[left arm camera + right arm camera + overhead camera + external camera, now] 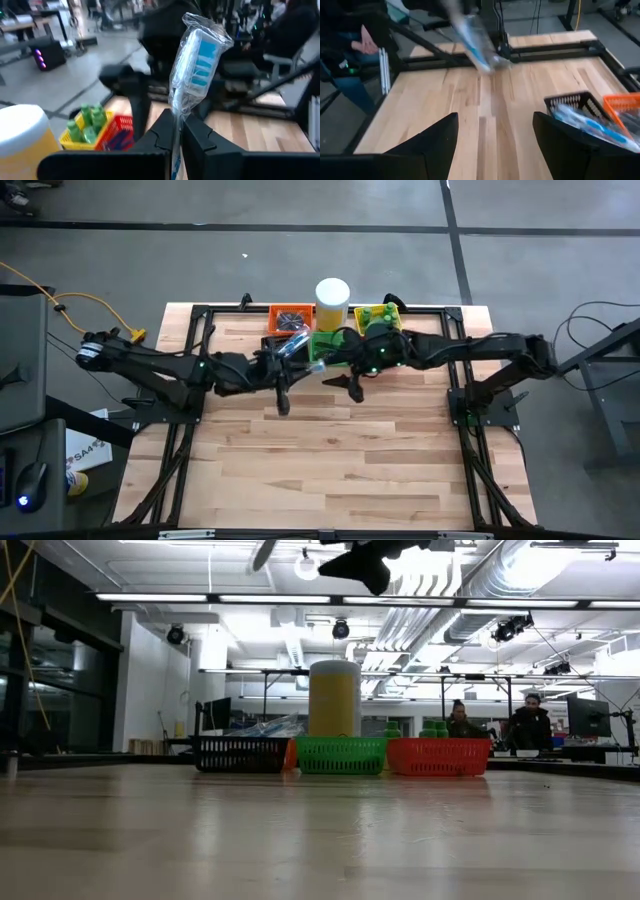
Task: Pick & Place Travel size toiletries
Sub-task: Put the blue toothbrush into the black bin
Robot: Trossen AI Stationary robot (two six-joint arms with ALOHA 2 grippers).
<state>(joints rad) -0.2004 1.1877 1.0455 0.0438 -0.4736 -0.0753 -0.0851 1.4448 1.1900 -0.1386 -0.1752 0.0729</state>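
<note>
The left gripper (176, 134) pinches a wrapped toothbrush (196, 60) by its lower end, above the table near 11 o'clock from centre. It looks light and stiff, with slippery, crinkly film; grip the handle. The right gripper (492, 132) hovers spread, empty.

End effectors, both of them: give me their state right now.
Left end effector: shut on the clear-wrapped toothbrush, held above the table.
Right end effector: open, holding nothing, above the table.
</note>
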